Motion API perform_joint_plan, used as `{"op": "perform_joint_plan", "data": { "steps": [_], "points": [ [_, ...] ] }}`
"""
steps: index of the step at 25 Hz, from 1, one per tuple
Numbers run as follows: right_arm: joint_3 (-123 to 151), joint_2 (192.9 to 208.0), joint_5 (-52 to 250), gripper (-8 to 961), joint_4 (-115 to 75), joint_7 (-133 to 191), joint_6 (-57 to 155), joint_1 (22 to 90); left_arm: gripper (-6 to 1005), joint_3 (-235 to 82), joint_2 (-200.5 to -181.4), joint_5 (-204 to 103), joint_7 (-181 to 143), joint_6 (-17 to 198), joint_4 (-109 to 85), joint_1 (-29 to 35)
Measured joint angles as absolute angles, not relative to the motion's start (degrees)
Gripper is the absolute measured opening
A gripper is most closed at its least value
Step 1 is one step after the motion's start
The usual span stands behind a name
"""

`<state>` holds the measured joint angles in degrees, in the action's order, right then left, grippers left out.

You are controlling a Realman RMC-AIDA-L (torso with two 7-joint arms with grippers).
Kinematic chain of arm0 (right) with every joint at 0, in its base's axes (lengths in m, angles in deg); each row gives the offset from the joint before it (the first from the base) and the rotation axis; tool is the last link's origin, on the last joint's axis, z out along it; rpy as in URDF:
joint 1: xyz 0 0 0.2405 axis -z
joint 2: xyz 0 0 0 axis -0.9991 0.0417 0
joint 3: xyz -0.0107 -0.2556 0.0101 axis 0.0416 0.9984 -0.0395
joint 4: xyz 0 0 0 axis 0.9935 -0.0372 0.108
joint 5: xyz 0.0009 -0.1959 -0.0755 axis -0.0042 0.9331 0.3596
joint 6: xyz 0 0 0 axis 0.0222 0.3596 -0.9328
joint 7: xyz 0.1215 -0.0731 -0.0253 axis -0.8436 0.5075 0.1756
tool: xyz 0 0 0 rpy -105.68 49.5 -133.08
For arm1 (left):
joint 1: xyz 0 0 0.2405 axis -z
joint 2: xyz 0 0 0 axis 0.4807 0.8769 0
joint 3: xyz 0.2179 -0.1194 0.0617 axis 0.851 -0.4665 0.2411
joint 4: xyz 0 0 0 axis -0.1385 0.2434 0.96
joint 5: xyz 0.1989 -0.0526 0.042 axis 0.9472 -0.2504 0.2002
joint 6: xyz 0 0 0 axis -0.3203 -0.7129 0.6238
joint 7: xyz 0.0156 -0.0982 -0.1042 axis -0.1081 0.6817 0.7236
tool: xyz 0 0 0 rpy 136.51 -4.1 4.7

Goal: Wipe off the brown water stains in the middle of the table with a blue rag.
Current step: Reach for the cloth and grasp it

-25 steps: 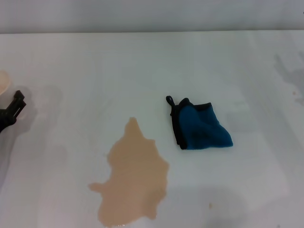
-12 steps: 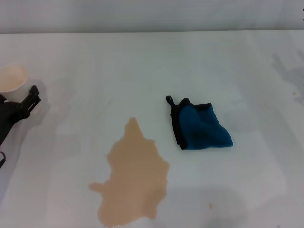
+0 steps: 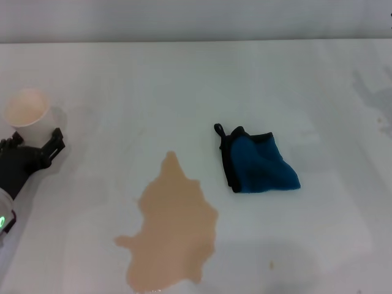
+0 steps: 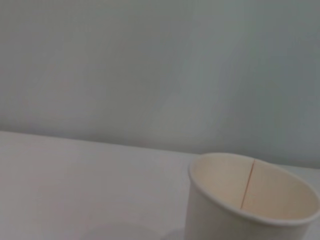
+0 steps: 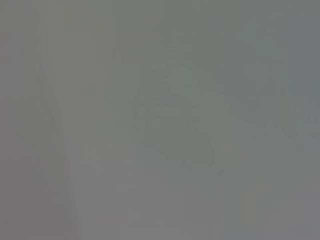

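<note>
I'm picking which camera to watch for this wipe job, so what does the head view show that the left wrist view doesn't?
Only the head view shows the blue rag, the brown water stains beside it, apart from it, and the left end effector next to the paper cup.

Only the left wrist view shows the seam on the cup's inside; no liquid is visible.

Both show the cup standing upright on the white table.

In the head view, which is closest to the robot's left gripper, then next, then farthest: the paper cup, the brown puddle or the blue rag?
1. The small cream paper cup, right beside the left gripper at the table's left edge.
2. The big tan-brown water stains, in the middle near the front.
3. The teal-blue cloth rag, right of the puddle.
</note>
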<state>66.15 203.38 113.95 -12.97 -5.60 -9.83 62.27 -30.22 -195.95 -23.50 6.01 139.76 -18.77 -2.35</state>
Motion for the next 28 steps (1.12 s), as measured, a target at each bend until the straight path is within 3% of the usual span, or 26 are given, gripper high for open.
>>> {"op": "perform_joint_plan", "data": {
  "steps": [22,28],
  "points": [
    [66.14,203.13,114.16,855,-12.96,-5.34,-9.83,62.54,889,-30.41,-196.28,-23.85,6.99,151.89,-24.6,-6.12],
    [65.95,203.13,113.79,856,-13.48,-5.66,-9.48,62.9,888,-31.73,-195.91,-24.63,16.93,158.9,-23.39,-10.68]
  ]
}}
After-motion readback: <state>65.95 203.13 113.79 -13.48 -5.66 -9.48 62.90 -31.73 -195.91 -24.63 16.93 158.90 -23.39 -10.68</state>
